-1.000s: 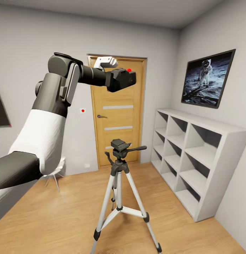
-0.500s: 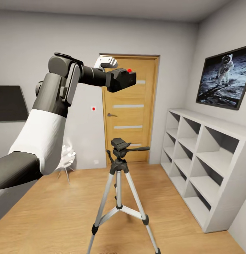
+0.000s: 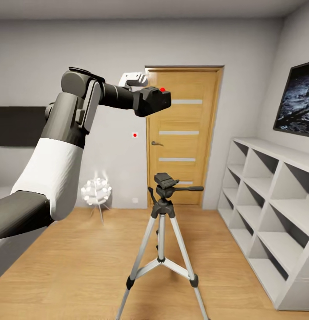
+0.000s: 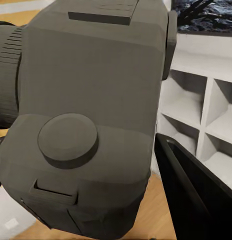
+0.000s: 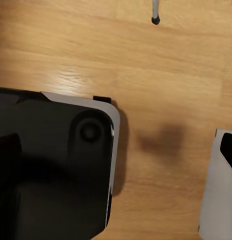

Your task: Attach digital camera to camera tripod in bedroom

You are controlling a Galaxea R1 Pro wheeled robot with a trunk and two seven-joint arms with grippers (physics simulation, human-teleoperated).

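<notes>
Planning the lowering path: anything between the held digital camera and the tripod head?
Head view: bare air between digital camera and camera tripod head; only the door behind.

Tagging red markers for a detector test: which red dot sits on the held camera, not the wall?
The upper one, on top of the digital camera at the left end effector. The other red dot is lower, on the grey wall beside the door.

My head camera looks level across the bedroom at the door (image 3: 183,133) and tripod (image 3: 162,240). My left wrist camera sits tight against the camera (image 4: 86,115), sharing the shelving (image 4: 206,110) with the head view. My right wrist camera faces down at the floor (image 5: 146,65).
</notes>
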